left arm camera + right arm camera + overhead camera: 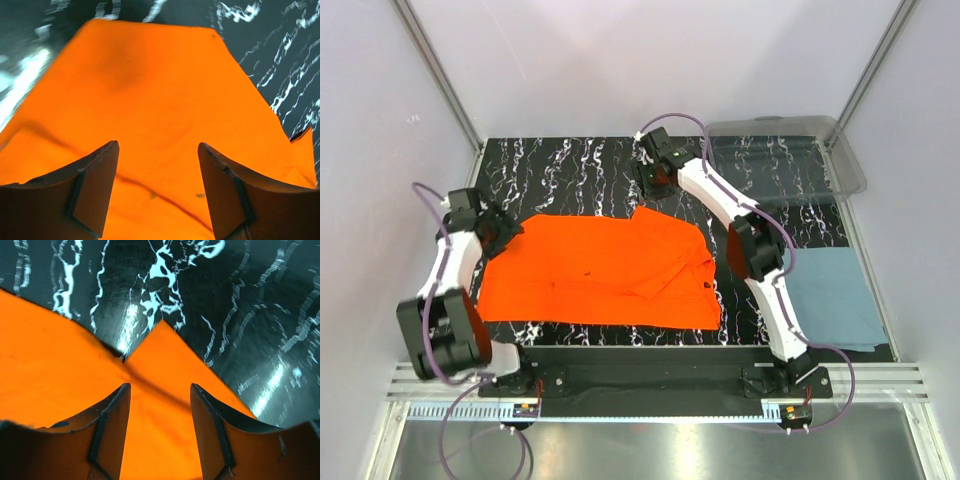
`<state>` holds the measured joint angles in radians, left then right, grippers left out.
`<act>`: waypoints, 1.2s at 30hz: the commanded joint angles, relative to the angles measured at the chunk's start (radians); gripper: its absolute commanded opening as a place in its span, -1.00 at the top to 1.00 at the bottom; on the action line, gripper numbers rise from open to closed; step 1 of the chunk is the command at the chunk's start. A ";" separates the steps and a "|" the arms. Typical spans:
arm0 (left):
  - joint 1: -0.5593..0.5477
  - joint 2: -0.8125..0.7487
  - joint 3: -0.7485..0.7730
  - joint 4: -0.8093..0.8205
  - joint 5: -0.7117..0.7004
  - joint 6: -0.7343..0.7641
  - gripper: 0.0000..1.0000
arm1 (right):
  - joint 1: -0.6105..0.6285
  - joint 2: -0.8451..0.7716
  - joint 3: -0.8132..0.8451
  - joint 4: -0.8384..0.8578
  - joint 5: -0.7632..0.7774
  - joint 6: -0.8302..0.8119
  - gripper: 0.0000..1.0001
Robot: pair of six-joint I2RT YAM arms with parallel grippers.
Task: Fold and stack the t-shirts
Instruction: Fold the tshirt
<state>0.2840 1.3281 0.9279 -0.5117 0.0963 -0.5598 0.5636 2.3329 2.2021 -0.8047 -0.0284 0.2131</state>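
Detail is scarce in the top external view. Both grippers are small and dark against the black marbled table [580, 170], so their finger spacing cannot be read there. The left gripper [505, 232] sits at the far left corner of the orange t-shirt [580, 275]. That shirt lies spread across the middle of the table, with its right part folded over into a pointed flap. The right gripper [653, 178] is just beyond the shirt's far edge, near the tip of that flap. The right arm hides the left edge of the blue-grey t-shirt [835, 300], which lies flat at the near right, well apart from the orange one. A clear plastic bin [790, 150] stands in the far right corner.

In the left wrist view, the left gripper [157, 150] has its fingers [92, 185] spread wide with nothing between them. They are cut off at the bottom edge and tinted orange. The orange t-shirt [150, 85] fills most of the picture, blurred. Whether the fingertips touch it cannot be told. Table [280, 50] shows beyond the shirt's far and right edges.

In the right wrist view, the right gripper [160, 390] is likewise parted and empty. Its fingers [107, 430] are over the pointed tip of the orange t-shirt [160, 360]. Contact with the cloth is unclear. A dark crease runs beside the tip, and what lies under it is hidden. Glossy table [225, 300] fills the rest of the picture.
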 commanded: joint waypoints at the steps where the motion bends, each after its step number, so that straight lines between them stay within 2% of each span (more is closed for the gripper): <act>1: -0.014 0.097 0.043 0.160 0.118 0.069 -0.35 | 0.001 0.092 0.144 -0.024 -0.060 -0.095 -0.15; 4: -0.019 0.157 0.077 0.194 0.128 0.096 -0.27 | 0.002 0.167 0.211 -0.024 -0.073 -0.121 -0.09; 10: -0.022 0.201 0.130 0.203 0.121 0.142 -0.27 | 0.015 0.249 0.264 -0.024 -0.045 -0.149 -0.01; 16: -0.020 0.240 0.146 0.205 0.128 0.110 -0.26 | 0.044 0.321 0.294 -0.028 0.002 -0.191 0.07; 23: -0.020 0.282 0.192 0.200 0.112 0.126 -0.29 | 0.051 0.358 0.286 -0.047 0.114 -0.192 0.55; 24: -0.020 0.286 0.201 0.197 0.108 0.136 -0.30 | 0.051 0.359 0.285 -0.045 0.130 -0.198 0.80; 26: -0.020 0.299 0.227 0.191 0.077 0.161 -0.35 | 0.048 0.355 0.298 -0.044 0.217 -0.193 0.99; 31: -0.020 0.364 0.305 0.196 0.008 0.225 -0.39 | 0.033 0.293 0.323 -0.045 0.393 -0.147 1.00; 36: -0.020 0.479 0.371 0.197 0.005 0.273 -0.40 | 0.013 0.189 0.298 -0.042 0.446 -0.090 1.00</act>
<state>0.2672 1.7523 1.2430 -0.3412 0.1375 -0.3466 0.5964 2.6469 2.4813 -0.8478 0.3058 0.0776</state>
